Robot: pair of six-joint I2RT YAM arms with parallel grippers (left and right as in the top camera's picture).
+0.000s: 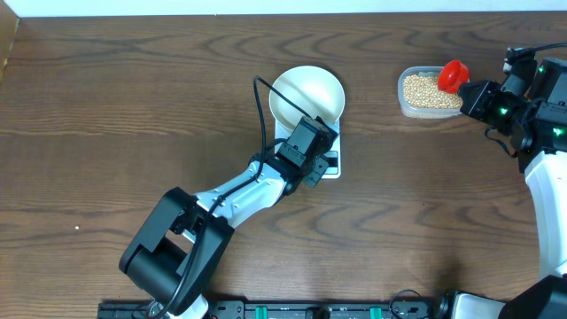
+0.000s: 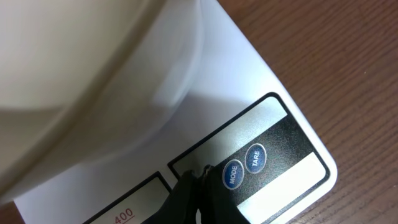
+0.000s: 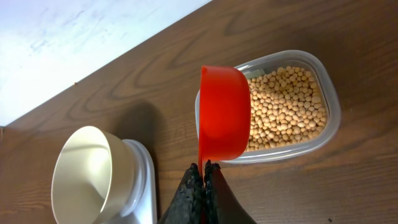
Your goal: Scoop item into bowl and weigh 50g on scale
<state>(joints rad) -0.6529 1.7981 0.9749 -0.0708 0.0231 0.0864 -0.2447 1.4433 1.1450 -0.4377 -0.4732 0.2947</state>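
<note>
We are holding the red scoop (image 3: 224, 112) by its handle in the right tool (image 3: 204, 171), whose jaws are pressed fully together on that thin handle. The scoop's long axis is running straight out from the tool, and its cup is hanging over the clear plastic tub (image 3: 333, 118). The cup is turned on its side, and there is nothing in it. The soybeans (image 3: 286, 106) are lying in the tub just beside the cup, on its right in the wrist view.

The white bowl (image 1: 306, 96) is sitting empty on the kitchen scale (image 2: 249, 106) at the middle of the counter (image 1: 133, 106), well apart from the tub and to its left. The right arm is by far the nearer one to the beans, so we are judging that the dip into them falls to it, followed by a carry leftward to the bowl.

Our left tool (image 2: 198, 180) is closed with nothing between its jaws. Its tips are resting at the scale's button panel, just beside the MODE button (image 2: 232, 175), with the TARE button (image 2: 255, 158) one place further on. The scale's display is not readable from here.
</note>
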